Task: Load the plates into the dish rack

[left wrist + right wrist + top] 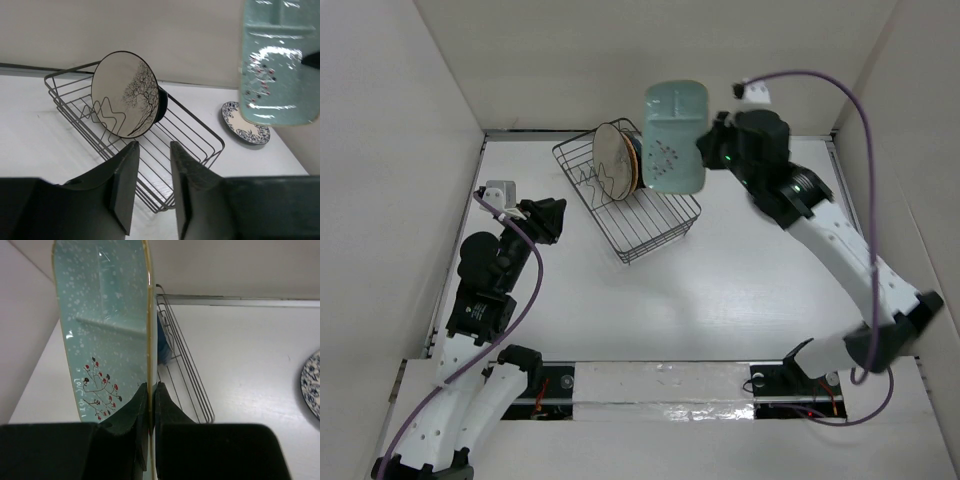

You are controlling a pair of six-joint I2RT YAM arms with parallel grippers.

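- Left gripper (152, 155), near the left edge of the table (740, 290): jaws apart, empty.
- Right gripper (151, 390) clamped on the rim of the pale green plate (675, 135), held upright above the dish rack (650, 225), far side.
- Beige plate (612, 162) upright among the rack's prongs; floral plate (245, 131) flat on the table beside the rack.

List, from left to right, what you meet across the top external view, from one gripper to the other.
left gripper → beige plate → green plate → right gripper. The rack is left out, since it stretches under both plates.
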